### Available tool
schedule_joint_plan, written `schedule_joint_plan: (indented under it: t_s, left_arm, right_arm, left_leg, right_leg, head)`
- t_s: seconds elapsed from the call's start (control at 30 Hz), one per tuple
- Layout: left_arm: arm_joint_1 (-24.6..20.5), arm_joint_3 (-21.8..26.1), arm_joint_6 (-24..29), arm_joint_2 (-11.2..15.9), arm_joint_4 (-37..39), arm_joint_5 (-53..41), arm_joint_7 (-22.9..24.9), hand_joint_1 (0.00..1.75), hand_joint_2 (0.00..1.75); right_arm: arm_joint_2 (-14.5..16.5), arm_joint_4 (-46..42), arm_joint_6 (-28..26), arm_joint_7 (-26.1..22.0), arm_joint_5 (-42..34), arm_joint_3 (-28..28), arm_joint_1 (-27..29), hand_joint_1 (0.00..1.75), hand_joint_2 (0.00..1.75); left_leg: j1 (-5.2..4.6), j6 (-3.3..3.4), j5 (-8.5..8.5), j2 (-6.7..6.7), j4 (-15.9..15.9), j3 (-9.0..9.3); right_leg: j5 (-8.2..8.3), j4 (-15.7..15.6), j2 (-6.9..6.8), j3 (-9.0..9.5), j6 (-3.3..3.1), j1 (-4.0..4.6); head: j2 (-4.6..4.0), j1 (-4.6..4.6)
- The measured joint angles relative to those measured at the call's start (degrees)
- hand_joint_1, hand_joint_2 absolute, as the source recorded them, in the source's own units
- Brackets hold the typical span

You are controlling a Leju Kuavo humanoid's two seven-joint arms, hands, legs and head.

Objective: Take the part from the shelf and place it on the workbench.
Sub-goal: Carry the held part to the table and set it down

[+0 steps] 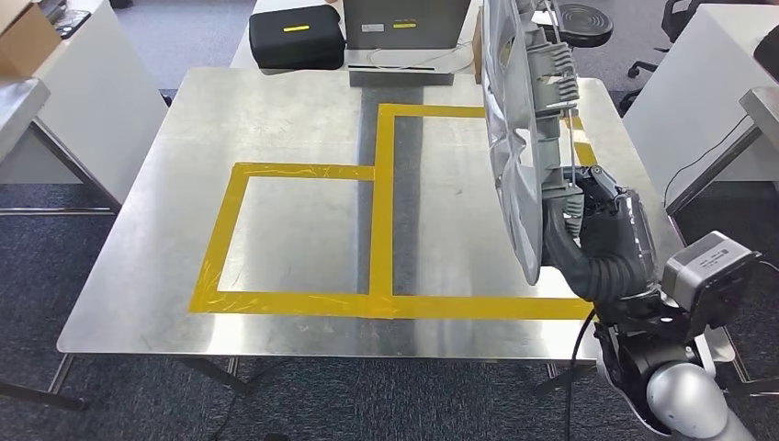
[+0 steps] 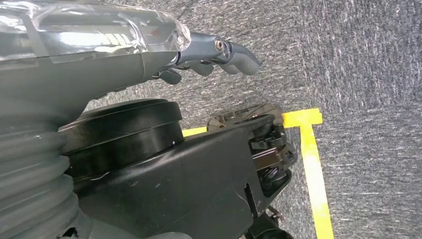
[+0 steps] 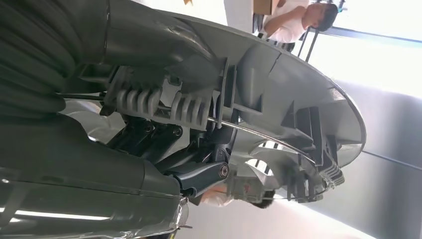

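My right hand (image 1: pixel 606 230) grips a large silver dish-shaped part (image 1: pixel 513 138) by the grey ribbed frame on its back. The part stands upright on edge above the right side of the metal workbench (image 1: pixel 294 110), over the larger yellow-taped rectangle (image 1: pixel 384 211). In the right wrist view my right hand (image 3: pixel 199 174) has its dark fingers (image 3: pixel 201 174) hooked into the part's ribbed back (image 3: pixel 278 119). My left hand (image 2: pixel 214 55) hangs over grey carpet with its fingers open and nothing in them.
A black case (image 1: pixel 296 37) and a grey box (image 1: pixel 406 23) stand beyond the workbench's far edge. White tables flank both sides, with a cardboard box (image 1: pixel 23 37) at the far left. A person (image 3: pixel 293 22) stands nearby. Yellow floor tape (image 2: pixel 316 169) runs across the carpet.
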Motion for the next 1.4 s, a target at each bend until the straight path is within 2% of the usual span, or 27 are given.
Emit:
schedule_joint_plan:
  t_s: [0.47,0.53,0.57,0.6,0.7,0.73,0.77,0.8,0.87,1.0,1.2,1.4]
  left_arm:
    - [0.0,-0.01,0.0,0.01,0.0,0.0,0.0,0.0,1.75]
    - [-0.02,-0.05,-0.45,-0.03,0.0,-0.55,0.24,0.0,1.75]
    - [-0.15,-0.23,-1.1,-0.07,0.01,-1.4,0.74,0.0,1.75]
    - [-0.44,-0.55,-1.93,-0.14,0.01,-2.48,1.46,0.0,1.75]
    - [-2.27,-1.89,-3.8,-0.82,-0.02,-4.91,3.32,0.0,1.75]
    - [-2.82,-2.29,-4.0,-1.16,-0.03,-5.25,3.49,0.0,1.75]
    - [-3.13,-2.66,-4.11,-1.45,-0.05,-5.52,3.5,0.0,1.75]
    - [-3.2,-3.02,-4.19,-1.63,-0.04,-5.74,3.46,0.0,1.75]
    - [-2.89,-3.62,-4.29,-1.64,0.01,-6.0,3.3,0.0,1.75]
    - [-3.04,-4.62,-4.67,-1.61,0.01,-6.29,2.91,0.0,1.75]
    - [-3.19,-5.6,-4.97,-1.73,0.0,-6.38,2.75,0.0,1.75]
    - [-3.21,-5.69,-5.0,-1.77,0.0,-6.33,2.07,0.0,1.75]
  right_arm:
    - [-0.8,1.95,0.0,0.0,0.08,-0.19,-0.09,1.75,1.75]
    - [-0.85,2.26,1.4,1.46,1.53,-0.12,-0.72,1.75,1.75]
    - [-0.97,2.94,4.23,4.23,4.32,0.07,-2.45,1.75,1.75]
    - [-1.25,4.34,9.34,8.93,9.27,0.48,-5.44,1.75,1.75]
    - [-3.08,12.92,34.55,26.65,32.63,3.5,-17.67,1.75,1.75]
    - [-3.82,16.0,42.09,30.56,39.11,4.84,-20.53,1.75,1.75]
    - [-4.55,18.72,47.06,33.08,43.19,6.12,-22.49,1.75,1.75]
    - [-5.32,21.07,49.72,34.72,45.28,7.23,-23.81,1.75,1.75]
    - [-6.69,24.72,50.28,36.2,45.93,9.06,-25.4,1.75,1.75]
    - [-8.08,29.13,50.24,36.07,46.45,12.27,-27.75,1.75,1.75]
    - [-8.89,31.98,51.8,35.88,47.51,15.9,-29.26,1.75,1.75]
    - [-9.18,33.7,52.17,35.89,47.6,18.55,-29.66,1.75,1.75]
  left_leg:
    - [0.0,0.01,-0.01,-0.04,-0.02,-0.01]
    - [-0.03,0.01,-0.01,0.03,-0.04,-0.06]
    - [-0.09,0.02,-0.01,0.21,-0.06,-0.12]
    - [-0.14,0.04,-0.02,0.46,-0.09,-0.13]
    - [-0.16,0.33,0.12,0.87,-0.11,0.05]
    - [-0.15,0.5,0.24,0.61,-0.11,0.04]
    - [-0.15,0.63,0.36,0.25,-0.11,-0.05]
    - [-0.18,0.72,0.46,-0.05,-0.11,-0.18]
    - [-0.27,0.72,0.54,-0.01,-0.11,-0.43]
    - [-0.35,0.72,0.32,0.8,-0.11,-0.36]
    - [-0.29,0.75,0.3,0.24,-0.13,-0.4]
    - [-0.29,0.75,0.3,0.37,-0.16,-0.39]
  right_leg:
    - [-0.03,0.0,0.0,0.0,0.04,-0.01]
    - [-0.03,0.01,-0.01,0.0,0.05,-0.01]
    - [-0.01,0.05,0.07,-0.06,0.05,-0.05]
    - [0.04,0.09,0.25,-0.14,0.09,-0.09]
    - [0.2,0.08,0.53,-0.18,0.29,-0.16]
    - [0.2,0.03,0.22,-0.12,0.35,-0.16]
    - [0.2,-0.02,-0.17,-0.06,0.4,-0.18]
    - [0.22,-0.04,-0.5,-0.08,0.45,-0.21]
    - [0.38,-0.03,-0.47,-0.21,0.45,-0.25]
    - [0.48,-0.05,0.43,-0.42,0.49,-0.26]
    - [0.34,-0.11,0.0,-0.36,0.62,-0.28]
    - [0.34,-0.11,0.08,-0.37,0.61,-0.28]
  head:
    - [0.0,-0.02]
    - [0.0,0.04]
    - [0.0,0.09]
    - [0.0,0.04]
    - [0.0,-0.44]
    - [0.0,-0.45]
    - [0.0,-0.37]
    - [0.0,-0.23]
    - [0.0,-0.02]
    - [0.0,-0.12]
    - [0.0,-0.12]
    - [0.0,-0.12]
